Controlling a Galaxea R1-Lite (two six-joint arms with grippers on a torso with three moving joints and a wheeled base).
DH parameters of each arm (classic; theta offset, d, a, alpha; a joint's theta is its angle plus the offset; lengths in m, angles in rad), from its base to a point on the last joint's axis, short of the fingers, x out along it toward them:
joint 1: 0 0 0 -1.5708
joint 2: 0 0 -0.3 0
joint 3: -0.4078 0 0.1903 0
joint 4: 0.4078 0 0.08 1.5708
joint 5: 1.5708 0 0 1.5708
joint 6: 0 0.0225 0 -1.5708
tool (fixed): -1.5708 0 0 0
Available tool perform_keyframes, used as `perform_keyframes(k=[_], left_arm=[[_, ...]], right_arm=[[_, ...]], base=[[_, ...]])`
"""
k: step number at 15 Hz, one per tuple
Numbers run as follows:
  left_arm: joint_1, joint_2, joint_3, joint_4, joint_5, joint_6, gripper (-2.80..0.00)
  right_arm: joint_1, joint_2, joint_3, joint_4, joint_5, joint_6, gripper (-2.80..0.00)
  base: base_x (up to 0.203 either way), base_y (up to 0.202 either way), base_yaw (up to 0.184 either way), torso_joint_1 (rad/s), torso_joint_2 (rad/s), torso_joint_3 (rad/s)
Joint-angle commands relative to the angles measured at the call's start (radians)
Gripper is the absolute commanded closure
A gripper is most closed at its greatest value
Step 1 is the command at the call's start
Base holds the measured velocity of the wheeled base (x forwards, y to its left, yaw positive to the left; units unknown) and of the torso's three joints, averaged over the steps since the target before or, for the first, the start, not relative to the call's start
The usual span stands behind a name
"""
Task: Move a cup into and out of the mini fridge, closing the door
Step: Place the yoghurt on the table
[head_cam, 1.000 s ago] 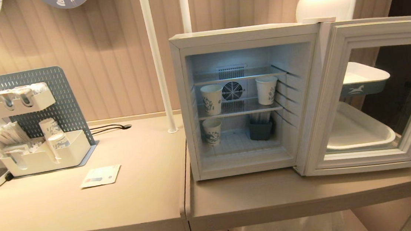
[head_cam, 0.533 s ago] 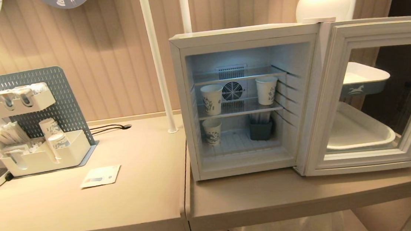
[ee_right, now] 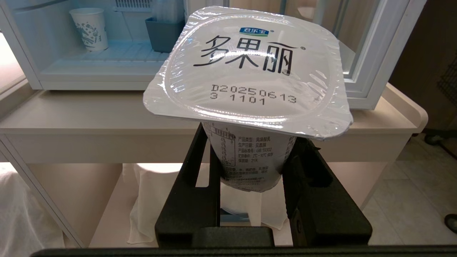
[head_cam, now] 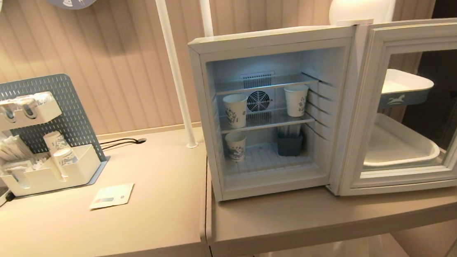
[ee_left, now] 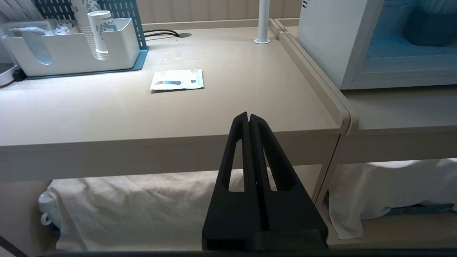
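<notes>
Right gripper (ee_right: 251,160) clamped on the cup (ee_right: 250,82), fingers pressing the tub's sides below the foil lid, tub upright with lid flat on top. Held low in front of the counter (ee_right: 89,117), below its edge, out of the head view. Left gripper (ee_left: 249,123) closed on nothing, parked low before the other counter (ee_left: 142,117), off to the left of the fridge (head_cam: 270,40).

Fridge standing open: door (head_cam: 380,111) swung wide to the right on its hinge, dark glass facing out. Inside, paper cups (head_cam: 235,110) on the middle shelf and floor, a grey bin (head_cam: 290,144) low at the back right.

Key relation, as judged: fridge opening lies ahead of and above the held cup, slightly to the left of the right hand's line, with the open door just to the right. Cup's axis vertical, so no turning needed; only a lift over the counter edge and a push forward. Right arm clearly the nearer and already loaded; left arm not needed for the insertion.

Likely landing spot: bare floor of the fridge between the lower paper cup and the bin, or the shelf gap between the two upper cups. Risk: wide lid rim catching the frame or a paper cup. Door still to close afterwards.
</notes>
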Motion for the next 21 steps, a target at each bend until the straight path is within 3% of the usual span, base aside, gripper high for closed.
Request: perform_keyframes(k=[1,7,12,21], left_arm=[[0.001,0.001,0.000,0.000,0.000,0.000,0.00],[0.001,0.001,0.000,0.000,0.000,0.000,0.00],[0.001,0.001,0.000,0.000,0.000,0.000,0.00],[0.001,0.001,0.000,0.000,0.000,0.000,0.00]], right_arm=[[0.000,0.003,0.005,-0.001,0.000,-0.001,0.00],[0.000,0.003,0.005,0.004,-0.001,0.007,0.00],[0.000,0.003,0.005,0.004,-0.001,0.007,0.00],[0.000,0.003,0.005,0.004,-0.003,0.009,0.00]], base=[[-0.061,0.000,0.004,0.011,0.01,-0.002],[-0.170,0.000,-0.001,0.003,0.00,0.000],[0.001,0.028,0.008,0.004,0.00,0.001],[0.000,0.184,0.001,0.001,0.00,0.001]])
